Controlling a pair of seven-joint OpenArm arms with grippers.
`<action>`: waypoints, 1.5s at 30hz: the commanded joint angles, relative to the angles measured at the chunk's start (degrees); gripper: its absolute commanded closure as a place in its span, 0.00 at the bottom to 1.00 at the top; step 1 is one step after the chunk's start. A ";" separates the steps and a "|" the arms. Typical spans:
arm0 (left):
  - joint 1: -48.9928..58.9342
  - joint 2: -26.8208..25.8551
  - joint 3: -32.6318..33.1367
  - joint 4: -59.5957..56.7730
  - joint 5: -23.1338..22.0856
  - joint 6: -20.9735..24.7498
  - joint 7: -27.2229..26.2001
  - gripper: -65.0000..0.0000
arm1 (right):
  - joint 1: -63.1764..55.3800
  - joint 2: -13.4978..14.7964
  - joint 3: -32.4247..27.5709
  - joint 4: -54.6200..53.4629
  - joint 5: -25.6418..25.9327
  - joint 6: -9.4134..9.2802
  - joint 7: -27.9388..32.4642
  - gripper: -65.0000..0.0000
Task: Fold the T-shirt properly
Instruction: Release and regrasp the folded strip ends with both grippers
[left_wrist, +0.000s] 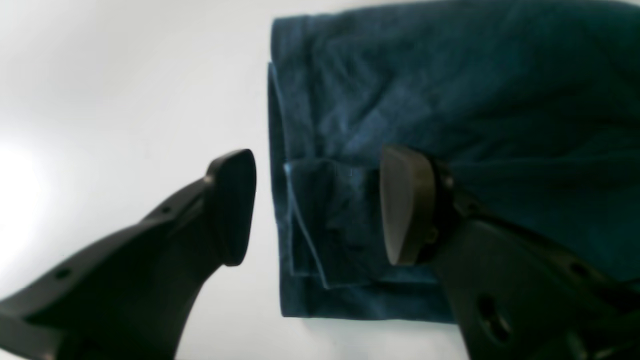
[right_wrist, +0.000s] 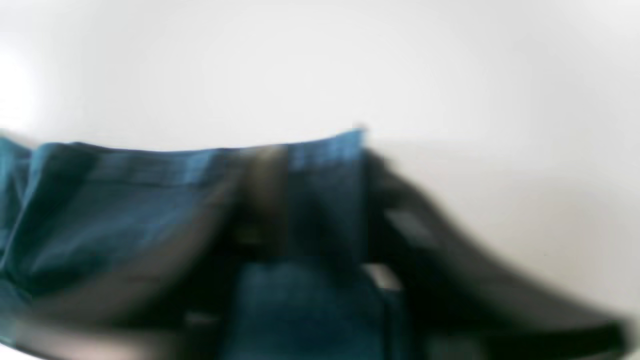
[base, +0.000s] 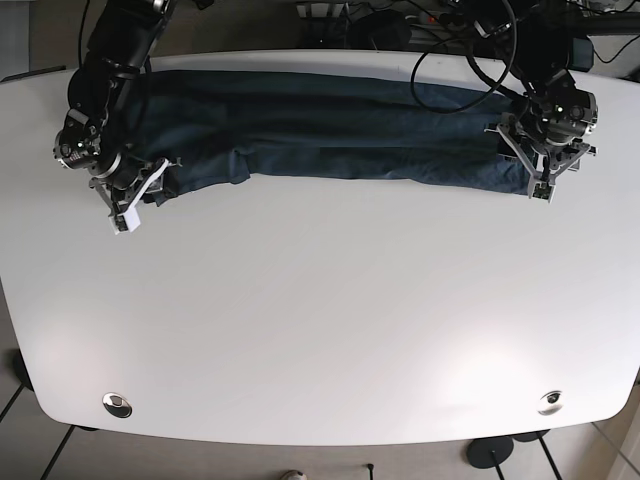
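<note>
The T-shirt (base: 330, 140) lies as a long folded band across the worktop's (base: 320, 320) far side. My left jaws (left_wrist: 317, 207) gape over its end; my right jaws (base: 135, 200) are closing on the other end's cloth. Next, I judge, left must clamp.

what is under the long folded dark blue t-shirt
Only the white tabletop shows around the long folded dark blue T-shirt. The shirt covers whatever lies directly beneath it, so that cannot be seen.

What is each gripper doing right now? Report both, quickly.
Left gripper: open, jaws straddling the edge of the T-shirt, holding nothing yet.
Right gripper: at the shirt's other end; its wrist view is too blurred to tell open from shut.
</note>
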 joint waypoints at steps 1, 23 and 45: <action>-0.65 -0.47 0.14 -0.41 -0.28 0.34 -0.63 0.45 | 0.48 0.86 0.30 3.32 0.20 0.08 -0.13 0.97; -0.65 -0.91 -0.04 -5.77 -0.11 0.34 -5.02 0.45 | -17.90 -2.48 17.62 27.32 3.54 0.08 -6.81 0.73; 1.63 1.90 -0.13 -1.64 -0.28 0.34 -5.02 0.55 | -16.49 4.37 6.54 8.42 13.03 0.08 -1.36 0.70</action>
